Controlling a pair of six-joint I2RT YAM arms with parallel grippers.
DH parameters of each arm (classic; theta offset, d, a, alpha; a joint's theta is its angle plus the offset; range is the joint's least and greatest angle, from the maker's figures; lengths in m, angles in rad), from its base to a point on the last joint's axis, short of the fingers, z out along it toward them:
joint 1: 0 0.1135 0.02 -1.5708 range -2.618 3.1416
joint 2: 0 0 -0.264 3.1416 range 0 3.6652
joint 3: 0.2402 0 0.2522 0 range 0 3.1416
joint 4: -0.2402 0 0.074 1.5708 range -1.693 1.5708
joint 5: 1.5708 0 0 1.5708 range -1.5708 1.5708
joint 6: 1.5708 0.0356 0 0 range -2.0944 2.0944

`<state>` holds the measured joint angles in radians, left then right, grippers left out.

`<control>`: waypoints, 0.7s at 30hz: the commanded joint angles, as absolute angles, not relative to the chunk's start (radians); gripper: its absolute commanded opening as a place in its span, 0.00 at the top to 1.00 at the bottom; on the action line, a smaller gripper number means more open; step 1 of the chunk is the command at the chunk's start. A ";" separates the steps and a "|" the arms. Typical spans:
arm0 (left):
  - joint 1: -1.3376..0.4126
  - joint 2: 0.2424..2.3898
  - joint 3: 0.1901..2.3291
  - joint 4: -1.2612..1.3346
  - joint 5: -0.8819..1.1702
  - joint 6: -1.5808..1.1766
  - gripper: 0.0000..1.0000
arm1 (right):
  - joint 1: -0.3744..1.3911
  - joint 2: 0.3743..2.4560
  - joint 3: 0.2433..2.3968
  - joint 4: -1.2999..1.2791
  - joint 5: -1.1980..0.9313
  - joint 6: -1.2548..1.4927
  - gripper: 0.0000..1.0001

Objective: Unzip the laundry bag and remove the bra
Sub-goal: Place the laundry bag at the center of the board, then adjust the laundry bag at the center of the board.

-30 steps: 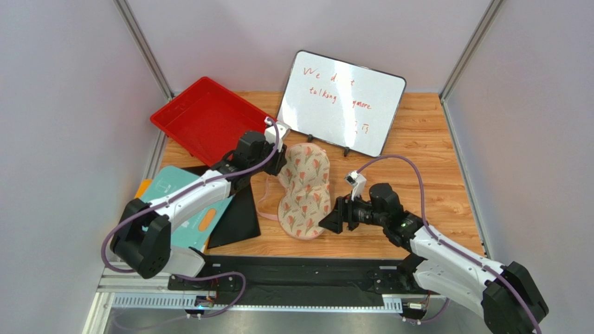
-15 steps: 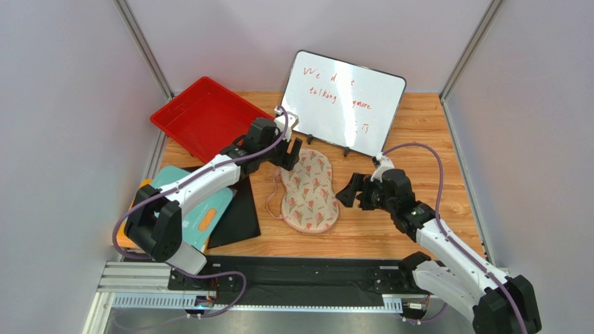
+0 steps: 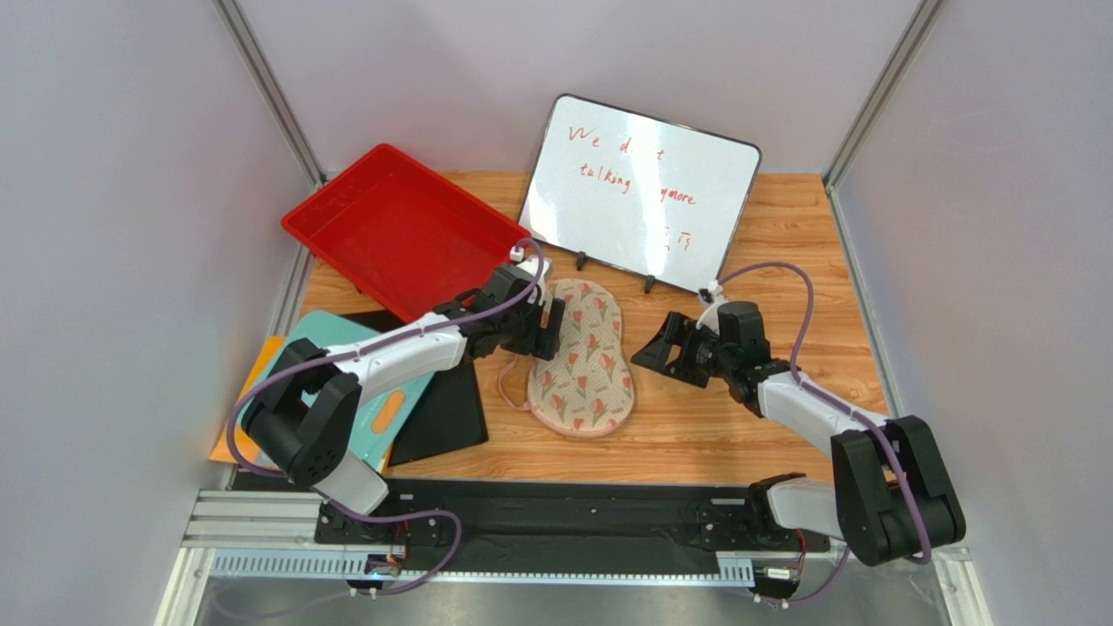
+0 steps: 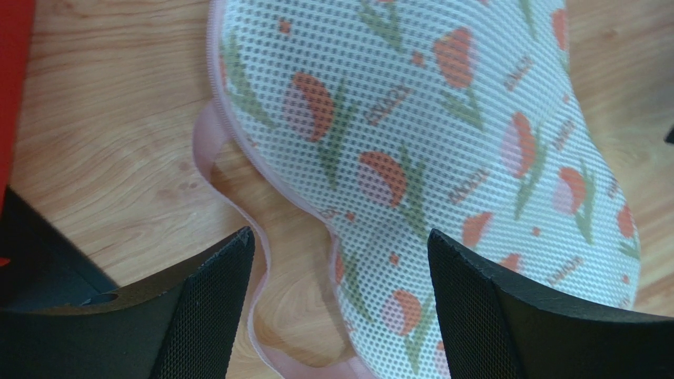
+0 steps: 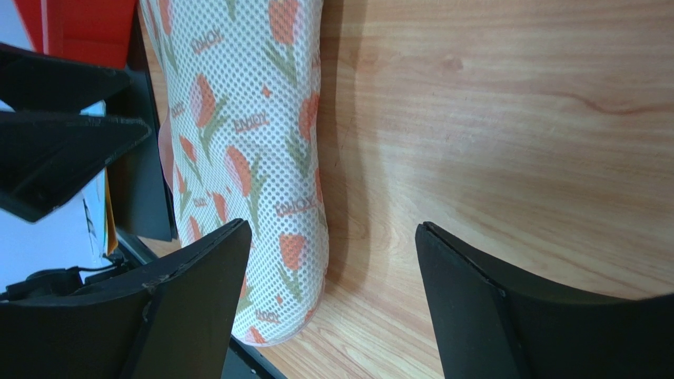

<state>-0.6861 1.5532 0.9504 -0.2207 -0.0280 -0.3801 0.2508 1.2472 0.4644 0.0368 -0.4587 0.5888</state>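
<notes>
The laundry bag (image 3: 584, 361), a cream mesh pouch with orange-pink tulip print, lies flat on the wooden table (image 3: 784, 261) in the middle. Its pink loop (image 4: 237, 205) trails on the wood at its left edge. My left gripper (image 3: 549, 329) is open just left of the bag's far end; in the left wrist view (image 4: 340, 253) its jaws straddle the bag's edge and loop. My right gripper (image 3: 657, 350) is open a little to the right of the bag, apart from it; the bag (image 5: 253, 150) fills the left of the right wrist view (image 5: 332, 237). The bra is hidden.
A red tray (image 3: 392, 228) sits at the back left. A whiteboard (image 3: 640, 189) with red writing stands behind the bag. A teal folder (image 3: 353, 391) and a black sheet (image 3: 444, 411) lie at the left, partly under my left arm.
The bag has been shifted and turned a little, its near end now further right. My left gripper moved down along the bag's left edge. My right gripper swung away to the right and further back.
</notes>
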 commanded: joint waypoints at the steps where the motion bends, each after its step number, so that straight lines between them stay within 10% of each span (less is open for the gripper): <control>1: -0.667 1.577 0.980 -0.224 -0.126 -0.446 0.14 | 0.268 1.238 0.417 0.166 -0.514 0.623 0.18; 21: -0.641 1.713 1.028 0.057 0.120 -0.390 0.14 | 0.707 1.247 0.426 0.255 -0.453 0.719 0.18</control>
